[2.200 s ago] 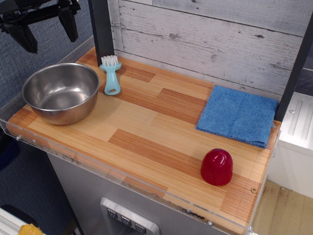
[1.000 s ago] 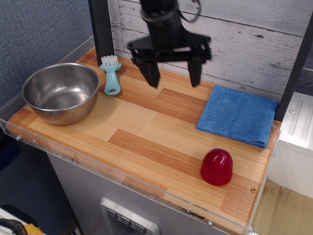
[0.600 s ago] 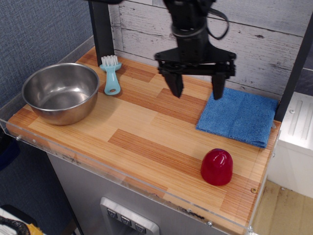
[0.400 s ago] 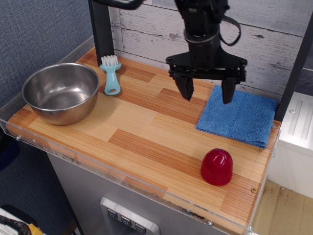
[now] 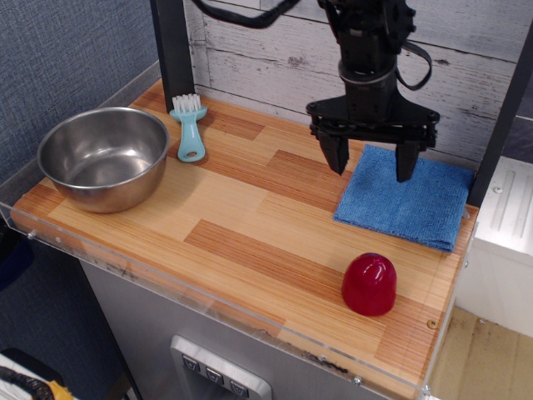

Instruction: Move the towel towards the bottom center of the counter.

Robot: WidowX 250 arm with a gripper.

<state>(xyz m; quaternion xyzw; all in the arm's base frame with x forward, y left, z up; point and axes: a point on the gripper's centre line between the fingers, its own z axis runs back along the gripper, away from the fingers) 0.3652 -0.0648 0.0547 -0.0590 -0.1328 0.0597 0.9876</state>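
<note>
**A:** Checking towel position — where's it sitting?

**B:** Towel [image 5: 405, 197] is lying flat at the back right corner of the counter [image 5: 241, 217], right edge close to the counter's right edge, back edge near the plank wall [image 5: 350, 42].

**A:** Gripper?

**B:** Gripper [image 5: 372, 160] is hanging over the towel's back left part, pointing down. Fingers are spread wide, holding nothing. One fingertip [image 5: 340, 160] is showing over bare wood just beside the towel's left edge, the other over the blue cloth. The tips aren't touching the surface.

**A:** Anything else on the bench?

**B:** Red dome-shaped object [image 5: 369, 284] is sitting near the front right corner, in front of the towel and apart from it. Steel bowl [image 5: 104, 157] is occupying the left end, near the front left corner. Light-blue brush [image 5: 190, 127] is lying just behind and right of the bowl, bristles toward the wall, beside the black post [image 5: 171, 50] at the back left.

**A:** Front centre?

**B:** Showing only plank surface behind the acrylic rim [image 5: 166, 287].
</note>
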